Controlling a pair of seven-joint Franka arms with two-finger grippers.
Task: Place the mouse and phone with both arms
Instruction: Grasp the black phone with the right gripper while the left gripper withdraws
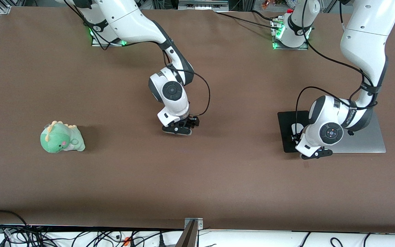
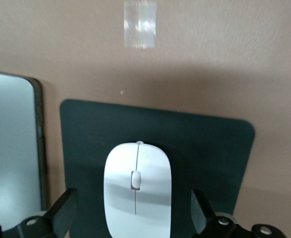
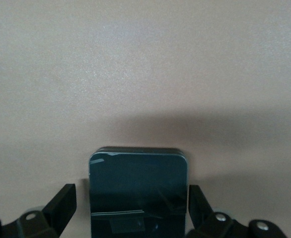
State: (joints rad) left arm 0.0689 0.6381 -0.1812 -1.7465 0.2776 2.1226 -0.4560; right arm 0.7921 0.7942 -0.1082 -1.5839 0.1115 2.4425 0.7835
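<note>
Brown table (image 1: 218,178), seen from across. Left gripper (image 2: 135,218) hangs low over a black mat (image 2: 210,148) toward the left arm's end; its fingers (image 2: 61,213) stand wide apart on either side of the mouse (image 2: 137,191), which lies on the mat, apart from both. A grey slab (image 1: 372,140) lies just beside the mat. Right gripper (image 3: 130,213) is low at mid-table, jaws spread clear of the phone (image 3: 138,188) lying between them. A green plush dinosaur (image 1: 61,138) sits toward the right arm's end.
</note>
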